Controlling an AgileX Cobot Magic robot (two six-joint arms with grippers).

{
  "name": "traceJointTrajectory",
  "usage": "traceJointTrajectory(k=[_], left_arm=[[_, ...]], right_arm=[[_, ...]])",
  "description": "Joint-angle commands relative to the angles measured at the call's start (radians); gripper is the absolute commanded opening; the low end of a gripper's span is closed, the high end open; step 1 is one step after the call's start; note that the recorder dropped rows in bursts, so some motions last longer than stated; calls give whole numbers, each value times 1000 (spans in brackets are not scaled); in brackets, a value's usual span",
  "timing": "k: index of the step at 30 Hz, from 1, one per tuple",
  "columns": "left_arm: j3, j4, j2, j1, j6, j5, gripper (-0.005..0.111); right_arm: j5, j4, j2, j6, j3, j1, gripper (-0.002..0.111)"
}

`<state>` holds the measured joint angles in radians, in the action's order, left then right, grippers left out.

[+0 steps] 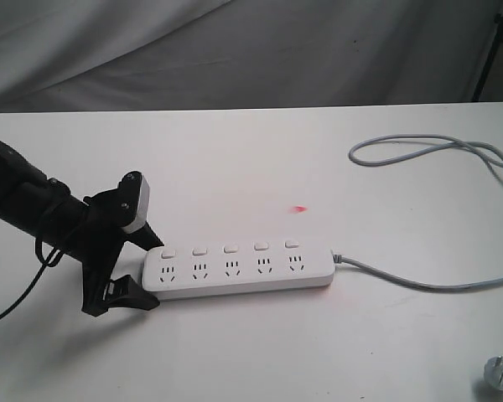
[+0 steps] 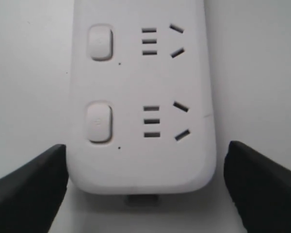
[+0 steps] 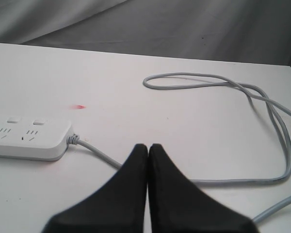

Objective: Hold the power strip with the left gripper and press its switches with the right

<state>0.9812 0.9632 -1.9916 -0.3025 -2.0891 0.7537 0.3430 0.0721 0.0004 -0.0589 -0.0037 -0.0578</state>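
Nearest, the power strip (image 1: 239, 272) is laid flat on the table (image 1: 235, 167), its left end straddled by the left gripper (image 1: 149, 270), whose fingers (image 2: 29, 184) are spread wide just beside each long edge, so nothing is clasped. The holding step is judged to be not yet done. Those fingers must be closed squarely on the strip's sides before the switches (image 1: 230, 249), along its far edge, can be pressed by the right gripper (image 3: 148, 148), which is shut on nothing and well apart from the strip.

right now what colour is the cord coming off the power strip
The cord is light grey, and it shows best in the right wrist view.
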Motion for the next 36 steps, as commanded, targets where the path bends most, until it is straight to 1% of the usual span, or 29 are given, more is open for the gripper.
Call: traceJointTrajectory(k=[1, 5, 7, 36], left_arm=[[-4, -1, 0, -5, -3, -2, 69], [-4, -1, 0, -5, -3, -2, 57], [-4, -1, 0, -5, -3, -2, 55], [-4, -1, 0, -5, -3, 2, 55]], right_arm=[[-1, -5, 0, -1, 4, -2, 0], [-1, -5, 0, -1, 4, -2, 0], [-1, -5, 0, -1, 4, -2, 0], [-1, -5, 0, -1, 4, -2, 0]])
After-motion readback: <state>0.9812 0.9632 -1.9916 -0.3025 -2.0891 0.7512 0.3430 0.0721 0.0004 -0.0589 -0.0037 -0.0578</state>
